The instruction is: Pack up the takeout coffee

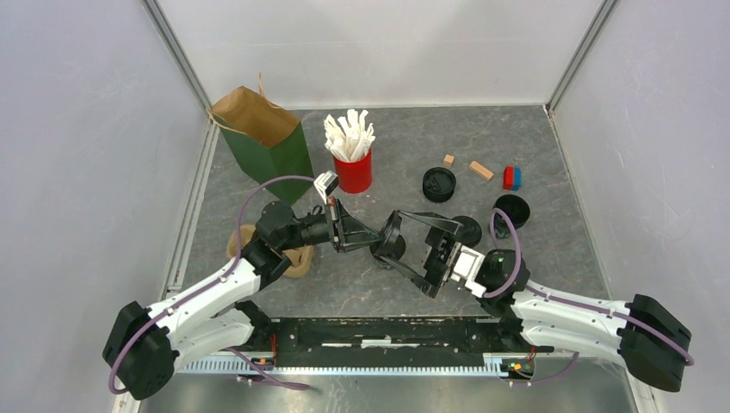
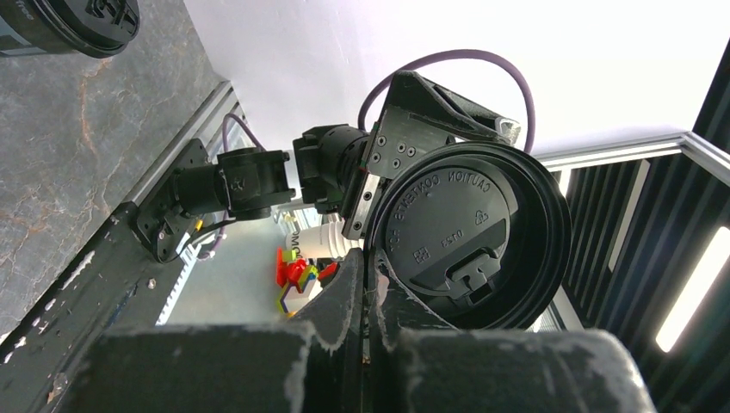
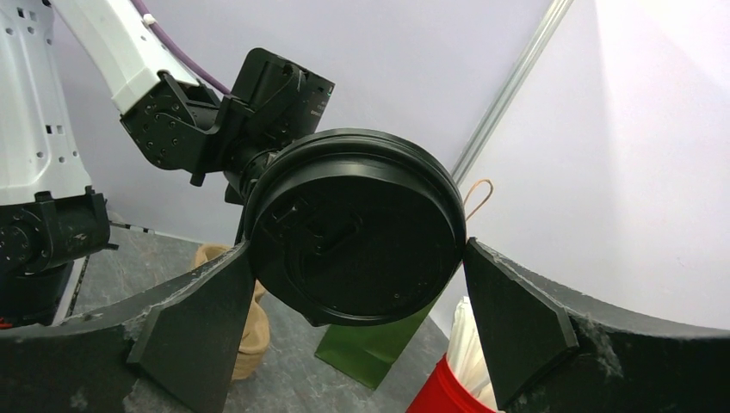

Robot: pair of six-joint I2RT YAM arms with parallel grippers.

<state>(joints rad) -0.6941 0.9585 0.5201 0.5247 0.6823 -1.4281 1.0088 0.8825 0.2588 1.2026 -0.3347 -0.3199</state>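
Passing the lid (image 2: 473, 232) from claw to claw, clear of the table.

Left claw (image 2: 372, 277): pressed together, pinching the lid at one spot on its rim. The lid stands on edge, lettered face toward the left wrist and the other face toward the right palm.

Right claw (image 3: 357, 249): spread wide, one finger (image 3: 202, 323) on each side of the lid, with the rim lying between the pads. I cannot tell whether either pad already touches.

Black cup (image 1: 513, 209): upright and open on the table behind the right claw, near its wrist and well apart from the lid. Green bag (image 1: 271, 142): beside and behind the left claw's wrist.

Judged step: the right claw takes over the lid.

Notes for doing it well:
- Close across the full width of the lid, with the rim seated mid-pad rather than at the tips.
- Stay off the left claw's pinch point.
- Squeeze lightly. A thin lid will likely bow and spring out if crushed.
- The left claw should let go only once the right grip is firm, then back straight off along its own fingers so the lid is not twisted.
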